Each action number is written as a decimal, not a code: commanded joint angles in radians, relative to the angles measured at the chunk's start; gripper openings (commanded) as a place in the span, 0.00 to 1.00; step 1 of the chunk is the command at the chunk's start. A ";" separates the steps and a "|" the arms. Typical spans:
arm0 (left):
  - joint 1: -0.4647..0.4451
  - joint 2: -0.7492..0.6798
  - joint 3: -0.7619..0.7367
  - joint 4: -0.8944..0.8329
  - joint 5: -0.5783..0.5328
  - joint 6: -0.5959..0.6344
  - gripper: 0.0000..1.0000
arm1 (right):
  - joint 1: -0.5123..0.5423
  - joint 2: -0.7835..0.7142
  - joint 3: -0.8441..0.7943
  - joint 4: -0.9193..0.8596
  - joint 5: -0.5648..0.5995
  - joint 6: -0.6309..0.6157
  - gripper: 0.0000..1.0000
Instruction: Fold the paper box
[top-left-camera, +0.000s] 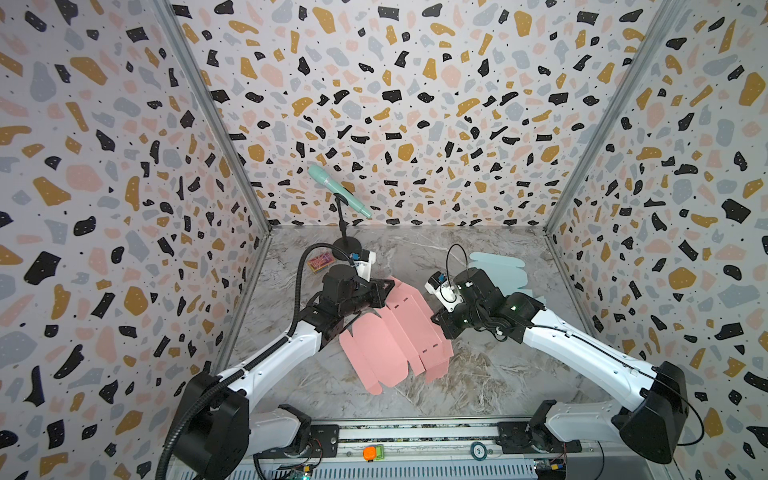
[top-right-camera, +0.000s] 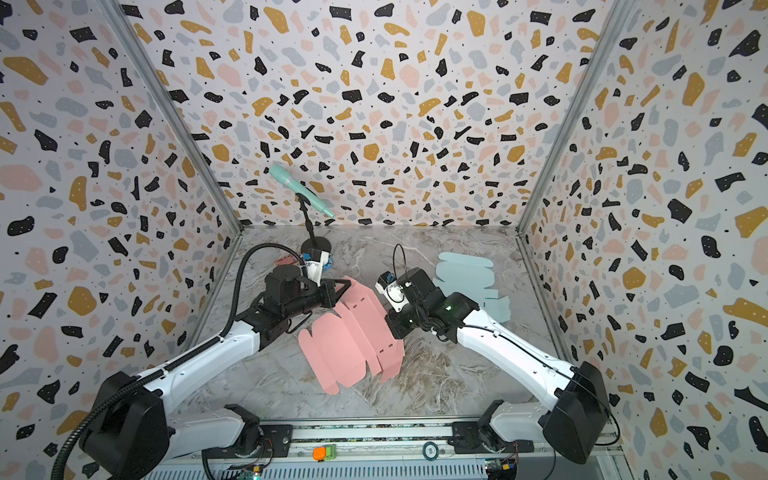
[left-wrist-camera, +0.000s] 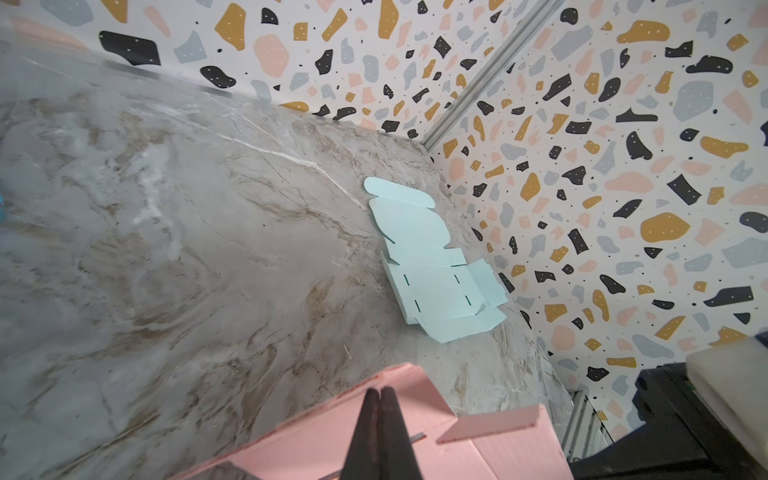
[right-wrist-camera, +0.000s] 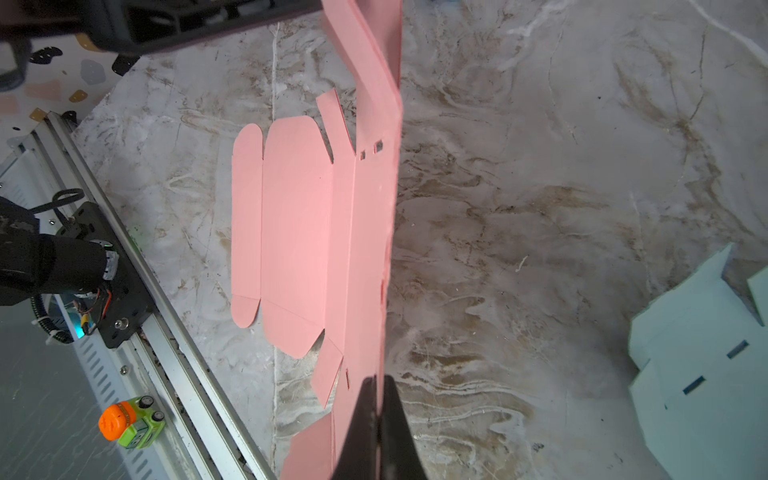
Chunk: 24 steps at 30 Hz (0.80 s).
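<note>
On my table (top-left-camera: 478, 374), box blank (top-left-camera: 390, 340) lies central between my left gripper (left-wrist-camera: 379, 392) and right gripper (right-wrist-camera: 377, 382), spare blank (top-left-camera: 498, 266) behind it to the right, mic stand (top-left-camera: 343, 224) at back left.

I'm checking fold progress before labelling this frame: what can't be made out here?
- Whether the left gripper is pinching the pink sheet: in the left wrist view, the shut jaws cover the contact.
- Blue sheet: in both top views, the right arm covers part of it.
- Small card: in a top view, too small to read.
</note>
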 joint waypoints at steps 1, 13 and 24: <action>-0.009 0.003 0.048 0.010 0.027 0.048 0.00 | 0.010 0.002 0.045 -0.028 0.023 -0.022 0.00; -0.078 -0.020 0.034 -0.035 0.023 0.092 0.00 | 0.050 0.003 0.073 -0.056 0.095 -0.002 0.00; -0.139 -0.059 -0.040 -0.001 -0.031 0.049 0.00 | 0.061 0.010 0.083 -0.055 0.150 0.006 0.00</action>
